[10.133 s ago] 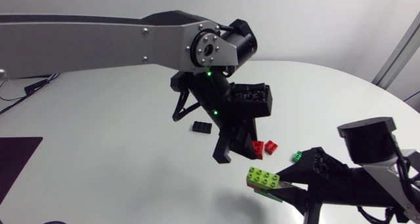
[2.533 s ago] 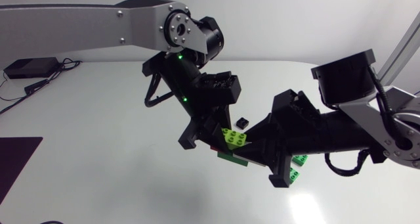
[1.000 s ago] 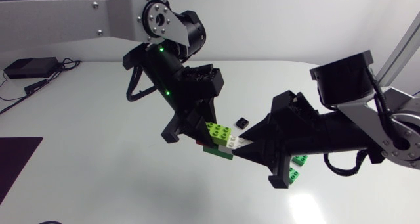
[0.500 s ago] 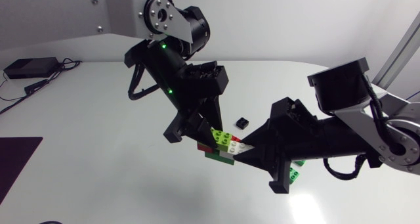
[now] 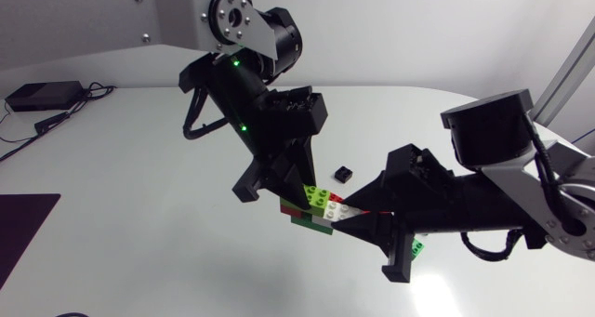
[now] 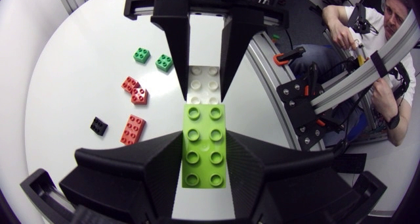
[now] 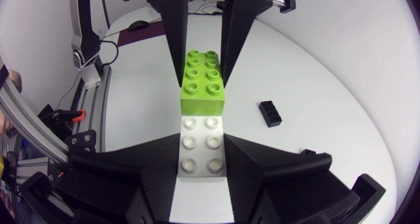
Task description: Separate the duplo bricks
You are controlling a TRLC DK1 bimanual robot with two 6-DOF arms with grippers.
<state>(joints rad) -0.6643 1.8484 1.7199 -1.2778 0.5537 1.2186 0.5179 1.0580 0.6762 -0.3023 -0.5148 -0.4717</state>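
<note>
The left gripper [image 6: 203, 145] clamps the lime brick [image 7: 203, 83], the right gripper [image 7: 202, 148] clamps the white brick [image 6: 203, 83], to pull the 2 apart.

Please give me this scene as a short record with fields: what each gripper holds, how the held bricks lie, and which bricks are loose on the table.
left gripper: shut on the lime brick
right gripper: shut on the white brick
held bricks: lime and white end to end, above the table
beneath them: red brick, dark green brick
joined or parted: still joined
loose on table: two green bricks, red bricks, two black bricks
</note>
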